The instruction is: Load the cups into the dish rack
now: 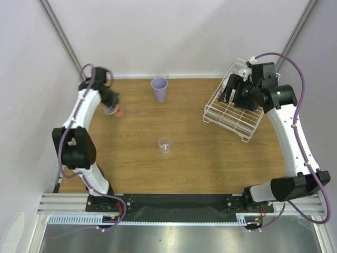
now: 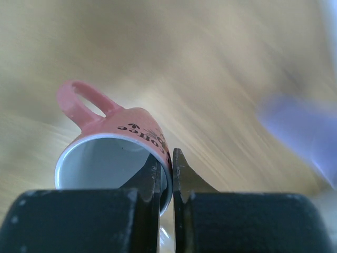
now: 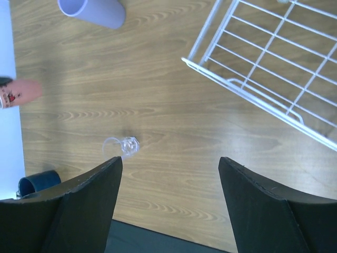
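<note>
My left gripper (image 2: 167, 174) is shut on the rim of the small terracotta cup (image 2: 116, 142), with one finger inside and one outside. In the top view the left gripper (image 1: 112, 104) holds that cup (image 1: 119, 111) above the table's far left. The lavender tumbler (image 1: 159, 88) stands at the back middle, and the clear glass (image 1: 165, 145) sits mid-table. The white wire dish rack (image 1: 247, 125) is at the far right. My right gripper (image 1: 230, 94) hovers over it, open and empty (image 3: 168, 179). In the right wrist view I see the rack (image 3: 247, 87), the tumbler (image 3: 92, 9), the glass (image 3: 124, 147) and a navy cup (image 3: 38, 182).
A small white object (image 1: 244, 71), perhaps a mug, sits at the rack's far corner. White walls close in the table on the left, back and right. The arm bases and a black strip (image 1: 174, 200) line the near edge.
</note>
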`<action>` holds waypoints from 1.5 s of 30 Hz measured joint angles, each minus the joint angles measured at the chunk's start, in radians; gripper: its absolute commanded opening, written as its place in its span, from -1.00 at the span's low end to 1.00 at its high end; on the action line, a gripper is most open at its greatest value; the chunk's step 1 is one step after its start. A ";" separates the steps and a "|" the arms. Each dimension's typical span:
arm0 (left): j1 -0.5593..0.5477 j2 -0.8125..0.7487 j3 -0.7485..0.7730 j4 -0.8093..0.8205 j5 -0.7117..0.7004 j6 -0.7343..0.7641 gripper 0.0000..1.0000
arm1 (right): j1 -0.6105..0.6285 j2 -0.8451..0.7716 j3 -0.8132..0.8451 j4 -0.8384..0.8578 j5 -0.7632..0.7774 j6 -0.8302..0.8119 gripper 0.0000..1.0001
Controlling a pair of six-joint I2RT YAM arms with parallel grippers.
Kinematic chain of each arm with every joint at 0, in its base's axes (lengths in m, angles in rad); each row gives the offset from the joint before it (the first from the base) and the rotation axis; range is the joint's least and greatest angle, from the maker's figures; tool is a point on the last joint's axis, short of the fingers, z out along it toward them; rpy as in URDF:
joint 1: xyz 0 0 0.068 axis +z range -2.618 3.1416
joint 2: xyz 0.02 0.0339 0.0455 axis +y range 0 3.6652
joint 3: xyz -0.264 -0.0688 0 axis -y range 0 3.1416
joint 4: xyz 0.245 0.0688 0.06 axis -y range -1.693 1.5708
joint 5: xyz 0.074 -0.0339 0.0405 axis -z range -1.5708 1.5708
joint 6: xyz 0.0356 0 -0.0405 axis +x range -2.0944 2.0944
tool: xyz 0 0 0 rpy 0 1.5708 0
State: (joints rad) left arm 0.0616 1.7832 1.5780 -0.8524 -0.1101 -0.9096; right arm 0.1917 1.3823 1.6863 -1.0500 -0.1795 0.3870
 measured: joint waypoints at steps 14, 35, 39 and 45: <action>-0.383 -0.216 -0.137 0.702 0.640 -0.167 -0.99 | -0.064 0.074 0.070 0.047 -0.265 0.068 0.90; -0.575 -0.164 -0.134 1.502 1.048 -0.433 -0.99 | -0.158 -0.004 -0.129 0.499 -0.760 0.460 0.99; -0.593 -0.163 -0.134 1.522 1.059 -0.492 -0.99 | -0.160 -0.035 -0.149 0.661 -0.796 0.579 0.99; -0.596 -0.163 -0.130 1.582 1.030 -0.602 -0.99 | -0.103 -0.061 -0.158 0.822 -0.822 0.687 0.99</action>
State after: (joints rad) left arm -0.5346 1.6199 1.4475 0.7300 0.9203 -1.5112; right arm 0.0883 1.3216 1.5288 -0.2279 -1.0012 1.0740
